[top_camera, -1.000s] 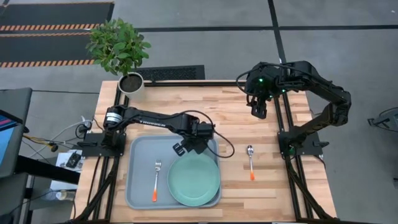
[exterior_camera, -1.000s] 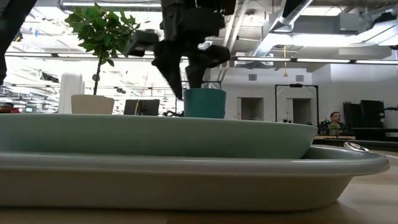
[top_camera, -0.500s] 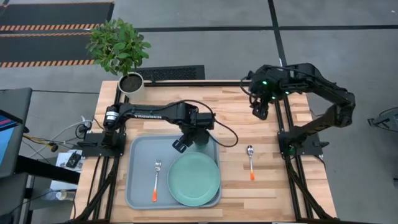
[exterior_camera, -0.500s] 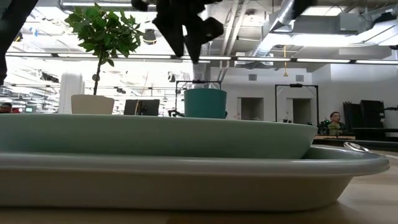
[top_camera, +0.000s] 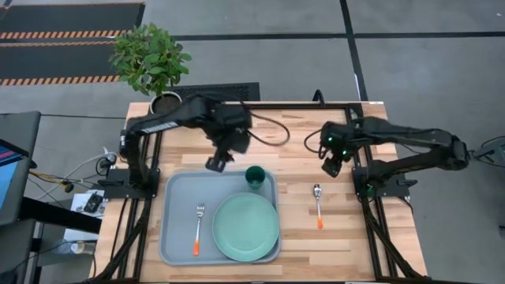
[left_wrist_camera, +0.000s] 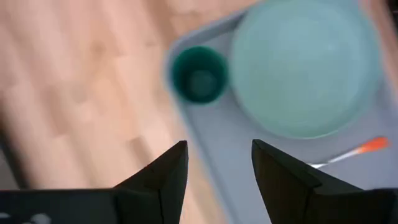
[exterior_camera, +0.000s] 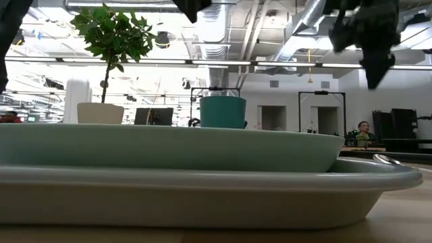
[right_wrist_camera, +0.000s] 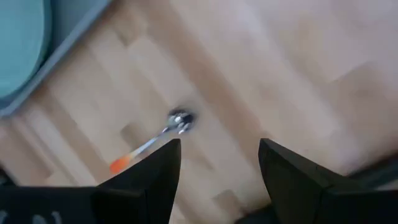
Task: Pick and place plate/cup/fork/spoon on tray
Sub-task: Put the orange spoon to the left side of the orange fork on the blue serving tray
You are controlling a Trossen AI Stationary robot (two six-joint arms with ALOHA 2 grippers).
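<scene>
The grey-blue tray point(top_camera: 177, 237) lies near the table's front. On it rest the mint-green plate point(top_camera: 245, 227), the fork point(top_camera: 197, 229) with its orange tip toward the near edge, and the teal cup point(top_camera: 255, 177), upright at the tray's far right corner. The spoon point(top_camera: 318, 203) lies on the wood right of the tray. My left gripper point(top_camera: 215, 162) is open and empty, high above the tray's far edge; the cup shows below it in the left wrist view point(left_wrist_camera: 199, 74). My right gripper point(top_camera: 331, 166) is open and empty, above the table just beyond the spoon point(right_wrist_camera: 155, 142).
A potted plant point(top_camera: 155, 67) in a white pot stands at the table's far left corner. Bare wood lies between the tray and the spoon and along the far side. Black frame rails run along both sides of the table.
My left gripper has let go of the cup, which stays upright on the tray's far right corner, and has risen and drawn back toward the far left. My right gripper has come down and toward the near edge, closer to the spoon.
</scene>
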